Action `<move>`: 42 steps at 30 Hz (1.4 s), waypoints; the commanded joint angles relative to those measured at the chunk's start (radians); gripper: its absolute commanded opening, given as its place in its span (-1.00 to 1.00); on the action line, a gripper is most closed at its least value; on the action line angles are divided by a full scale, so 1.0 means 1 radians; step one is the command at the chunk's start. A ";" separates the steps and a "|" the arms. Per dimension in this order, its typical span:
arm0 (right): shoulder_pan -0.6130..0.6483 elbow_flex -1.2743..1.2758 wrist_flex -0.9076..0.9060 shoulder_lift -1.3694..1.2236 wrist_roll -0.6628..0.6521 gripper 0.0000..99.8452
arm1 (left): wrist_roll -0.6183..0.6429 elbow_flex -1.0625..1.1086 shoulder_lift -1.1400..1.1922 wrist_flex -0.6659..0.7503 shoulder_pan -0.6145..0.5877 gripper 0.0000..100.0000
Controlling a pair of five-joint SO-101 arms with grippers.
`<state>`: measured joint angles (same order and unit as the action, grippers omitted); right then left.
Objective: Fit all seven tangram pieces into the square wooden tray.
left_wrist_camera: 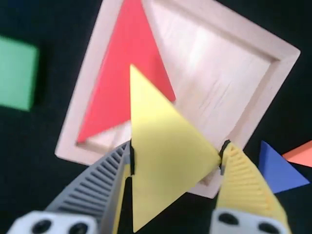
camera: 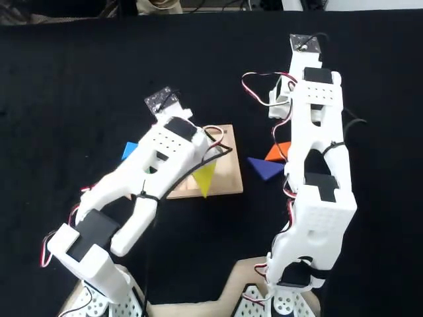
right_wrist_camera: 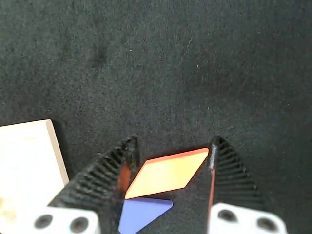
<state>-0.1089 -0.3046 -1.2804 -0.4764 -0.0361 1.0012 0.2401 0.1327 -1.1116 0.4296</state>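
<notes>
Over the square wooden tray [left_wrist_camera: 273,53], the yellow triangle [left_wrist_camera: 165,156] hangs in the left pincer [left_wrist_camera: 176,148], whose two fingers are clamped against the long edge and the opposite corner of the piece. The triangle is held clear of the wood, one sharp corner reaching in over the tray floor. In the high view the yellow triangle [camera: 205,177] sits above the tray's [camera: 228,181] near edge, with its lower tip just past the rim. A red triangle [left_wrist_camera: 122,78] lies flat inside the tray along one wall, and bare wood shows beside it.

Near the middle of the black table [camera: 66,79] is where the tray rests. A green square [left_wrist_camera: 17,73] lies on the cloth off one side of it, apart from the rim. A light blue piece [camera: 129,150] shows on the far side of the left arm, partly hidden by it.

Off the tray's other side lie a dark blue triangle [camera: 264,168] and, just beside it, an orange parallelogram [camera: 277,150]. The right pincer [right_wrist_camera: 173,146] is partly open, one finger on either side of the orange parallelogram [right_wrist_camera: 165,173]; I cannot tell whether either finger touches it. The dark blue triangle [right_wrist_camera: 141,212] lies corner to edge with it, nearer the wrist.
</notes>
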 commanded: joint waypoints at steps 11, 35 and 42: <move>-0.025 -0.031 0.008 0.062 -0.012 -0.53 | -0.233 -0.051 -0.051 0.002 -0.019 -0.54; -0.025 -0.030 0.009 0.062 -0.046 -0.53 | 0.430 -0.050 -0.049 0.060 -0.077 -0.55; -0.020 -0.033 0.009 0.058 -0.046 -0.53 | 0.628 -0.031 -0.009 0.061 -0.148 -0.55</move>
<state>-0.1089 -0.3046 -1.2804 -0.4764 -0.0713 1.6180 0.2401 0.1327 -1.0641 0.2777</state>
